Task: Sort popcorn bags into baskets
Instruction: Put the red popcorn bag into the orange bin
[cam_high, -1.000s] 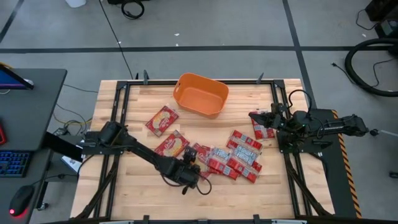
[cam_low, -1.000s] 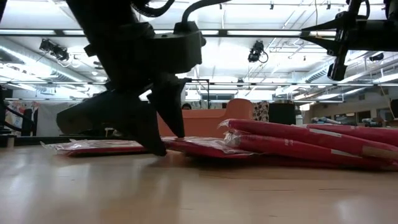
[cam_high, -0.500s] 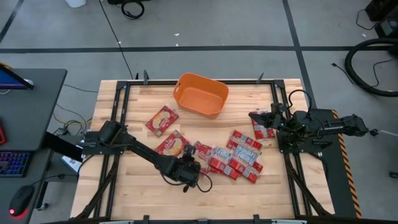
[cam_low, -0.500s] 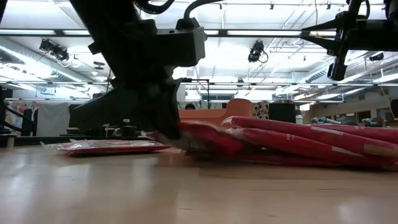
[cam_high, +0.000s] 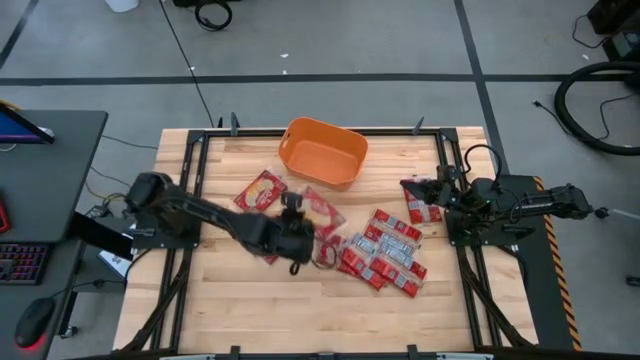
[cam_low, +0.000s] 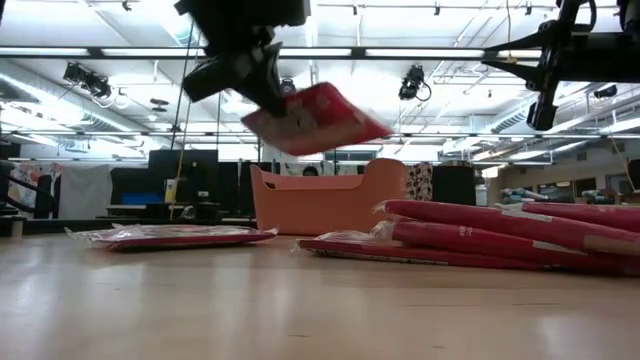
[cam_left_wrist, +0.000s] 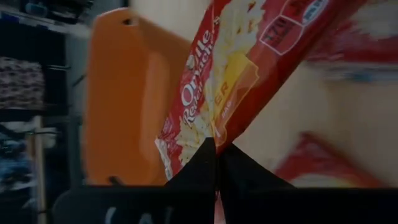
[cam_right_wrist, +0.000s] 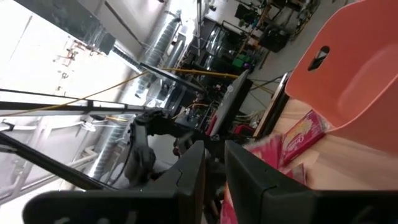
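My left gripper hangs well above the table's middle, shut on a red popcorn bag with a yellow panel. The orange basket stands at the far middle of the table and has nothing in it. Several bags lie flat and overlapping in a pile right of centre. One more bag rests flat left of the basket. My right gripper waits high at the table's right, its fingers a little apart, above another bag. My left gripper pinches the bag's short edge between its two fingers. The fingers slant down from the table's left. The bag is lifted clear of the table, tilted, and sticks out past the fingertips toward the basket.
Bare wood lies along the table's near side and far left. A black metal frame runs along the table's edges. In the low view the pile rises at the right, and a flat bag lies at the left.
My left gripper has shut on a bag at the pile's left edge. It then rose and went toward the table's far edge, nearer the basket. The bag has been lifted clear of the table and now hangs tilted in the air. The rest of the pile has stayed put.
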